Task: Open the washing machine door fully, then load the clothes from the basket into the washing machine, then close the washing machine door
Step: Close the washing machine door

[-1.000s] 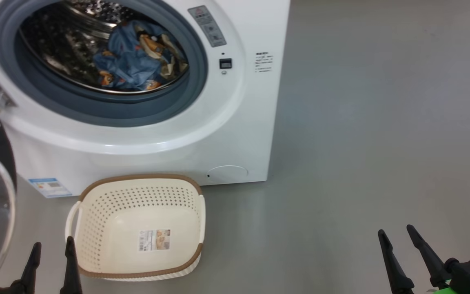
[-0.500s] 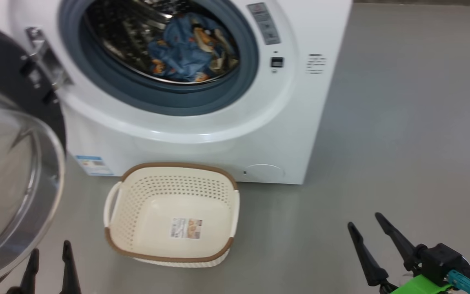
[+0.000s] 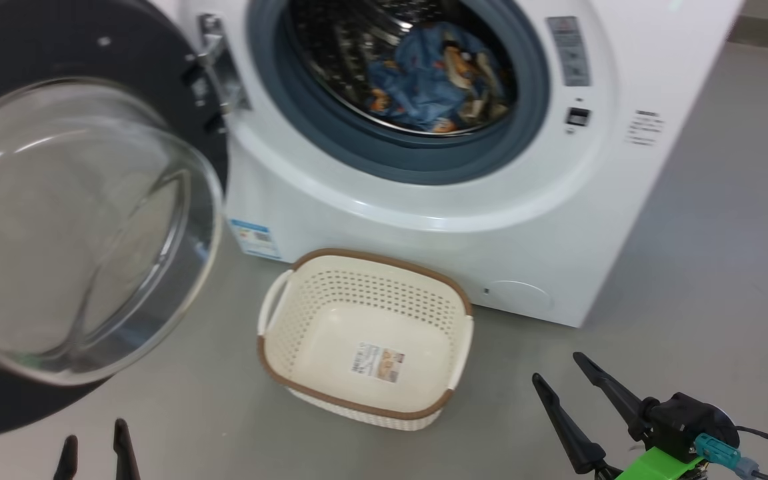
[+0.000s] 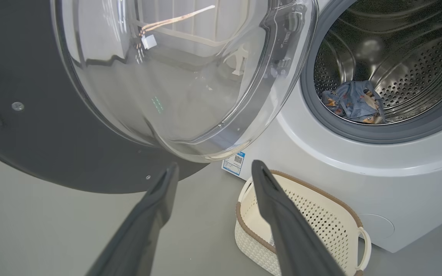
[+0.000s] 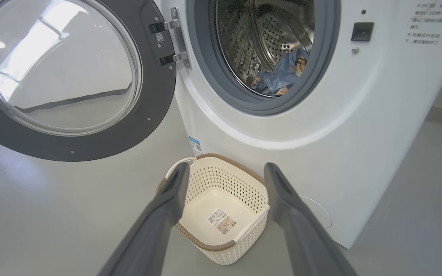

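Crumpled blue bear-print clothes (image 3: pixel 424 83)

The washing machine (image 3: pixel 424 233) stood on the floor (image 3: pixel 724 280). Its door (image 3: pixel 77 220) hung open at the left of the drum (image 3: pixel 337 60). The clothes (image 3: pixel 424 83) lay inside the drum. The basket (image 3: pixel 357 403) sat on the floor just before the machine, with a label (image 3: pixel 379 362) in its bottom. The left tool (image 3: pixel 95 432) hovered below the door, and the right tool (image 3: pixel 557 367) hovered to the right of the basket, apart from it.
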